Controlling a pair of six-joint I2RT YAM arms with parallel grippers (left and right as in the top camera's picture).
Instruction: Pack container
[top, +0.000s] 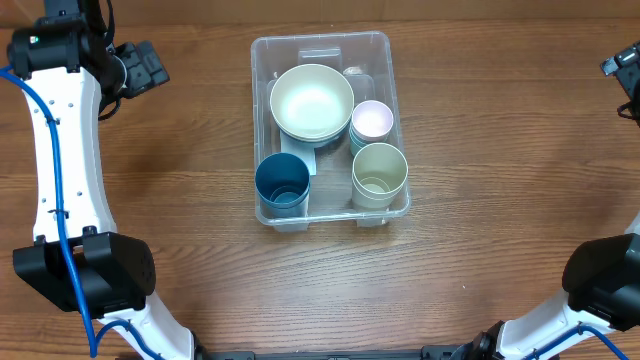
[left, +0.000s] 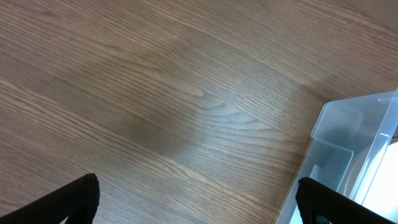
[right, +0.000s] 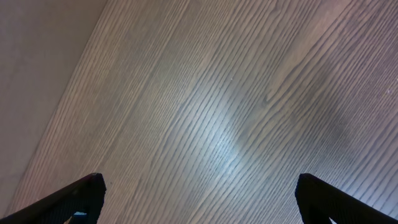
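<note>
The left claw (left: 198, 208) is spread wide and holds nothing, its two dark fingertips (left: 81, 199) at the bottom corners of its wrist view. The right claw (right: 199, 202) is just as wide and empty. From overhead, the left claw (top: 140, 68) hangs over bare wood well left of the container (top: 260, 120), which sits mid-bench. Inside are a cream bowl (top: 312, 100), a pink cup (top: 372, 120), a pale green cup (top: 379, 172) and a blue cup (top: 283, 180). No print can be read.

Only the left wrist view catches a clear container corner (left: 348, 137). The right wrist view shows only the brown woodgrain bench (right: 249, 93) and a plain pale surface (right: 37, 62) past its edge.
</note>
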